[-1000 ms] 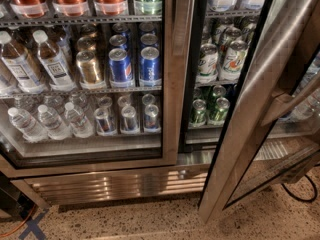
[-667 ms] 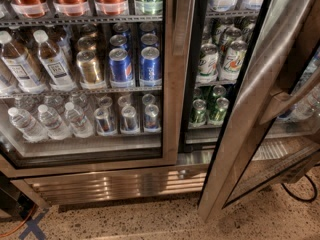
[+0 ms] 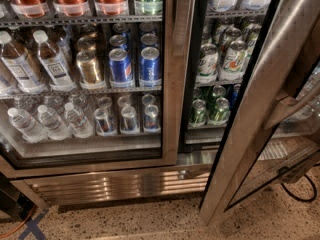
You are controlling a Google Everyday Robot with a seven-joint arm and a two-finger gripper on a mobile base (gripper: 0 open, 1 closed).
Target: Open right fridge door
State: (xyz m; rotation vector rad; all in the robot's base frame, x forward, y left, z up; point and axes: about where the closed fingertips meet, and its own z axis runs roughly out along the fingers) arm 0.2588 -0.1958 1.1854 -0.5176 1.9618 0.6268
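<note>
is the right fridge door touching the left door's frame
Apart. The camera view shows the right fridge door swung outward, with green cans showing in the open gap between it and the left door. The gripper is out of view.

Right fridge door (image 3: 257,99), swung out at three o'clock: brushed stainless-steel frame with a satin sheen, black rubbery gasket rim, clear glass. Left door (image 3: 172,74), at nine o'clock, has the same brushed steel and glossy glass. Cans (image 3: 150,66) gleam, shiny metal. Bottles (image 3: 50,61), clear plastic. Kick grille (image 3: 115,184) at six, ribbed polished steel. Floor (image 3: 150,219), speckled stone, matt. Pincer out of view.
</note>
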